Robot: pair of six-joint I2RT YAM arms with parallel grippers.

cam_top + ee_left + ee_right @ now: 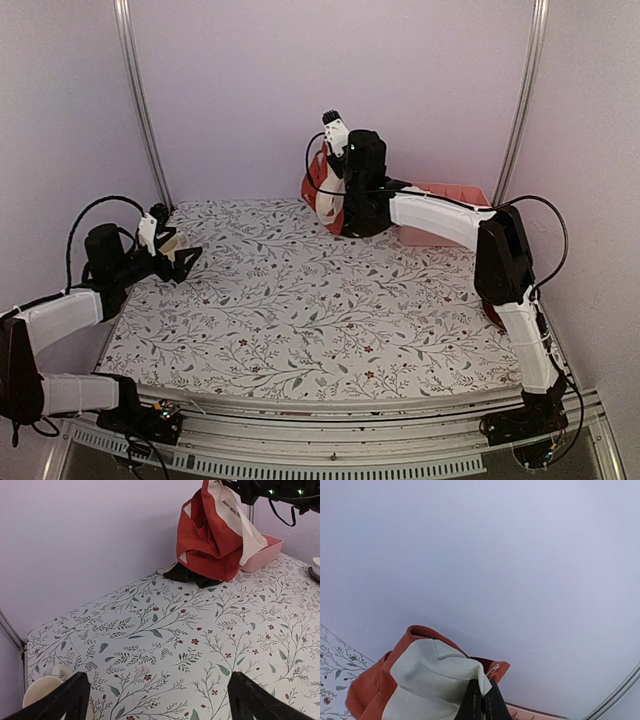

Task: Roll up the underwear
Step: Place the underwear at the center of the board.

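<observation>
My right gripper [484, 700] is shut on the rust-red underwear [367, 695] at its whitish printed cloth [425, 675]. It holds the piece in the air at the back of the table, where it hangs as a bunch [316, 185] [210, 545]. I cannot tell whether the whitish cloth is a band or a separate garment. A dark olive-black garment [186, 574] lies on the table under the hanging piece. My left gripper [185, 262] [157, 700] hovers well above the table's left side, open, with only the flowered cloth between its fingers [70, 695].
A pink tray [267, 550] [452, 192] stands at the back right, just behind the hanging garment. A small round dish [315, 567] shows at the right edge. Metal frame posts [140, 100] rise at the back corners. The table is covered with a flowered cloth [300, 310].
</observation>
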